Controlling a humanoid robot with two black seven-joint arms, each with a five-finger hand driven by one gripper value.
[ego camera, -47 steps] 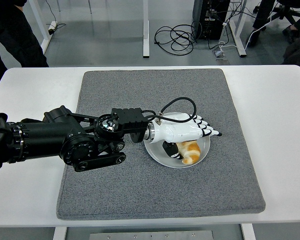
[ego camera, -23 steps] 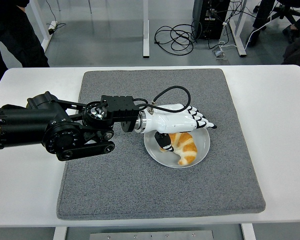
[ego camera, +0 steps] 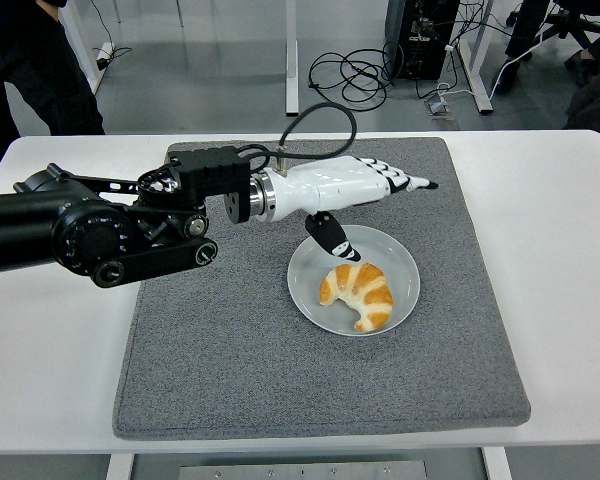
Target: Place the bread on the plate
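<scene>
Bread (ego camera: 359,293): croissant, golden w/ pale stripes, lying in the plate, nothing touching it.
Plate (ego camera: 405,262): small, round, white/grey, on the mat's right-centre.
Left hand (ego camera: 348,192): white shell w/ black fingertips, above the plate's far-left rim, apart from the bread; fingers (ego camera: 405,182) straight, held side by side, pointing right; thumb (ego camera: 329,236) hangs down over the plate rim; holds nothing.
Left arm (ego camera: 100,230): black, comes in from the left edge, over the mat's left part.
Mat (ego camera: 230,370): grey felt, covers mid table.
Table (ego camera: 560,280): white.
Person (ego camera: 25,60): dark clothes, top-left corner behind the table.
Floor cables (ego camera: 345,72): black loops beyond the table's far edge.
</scene>
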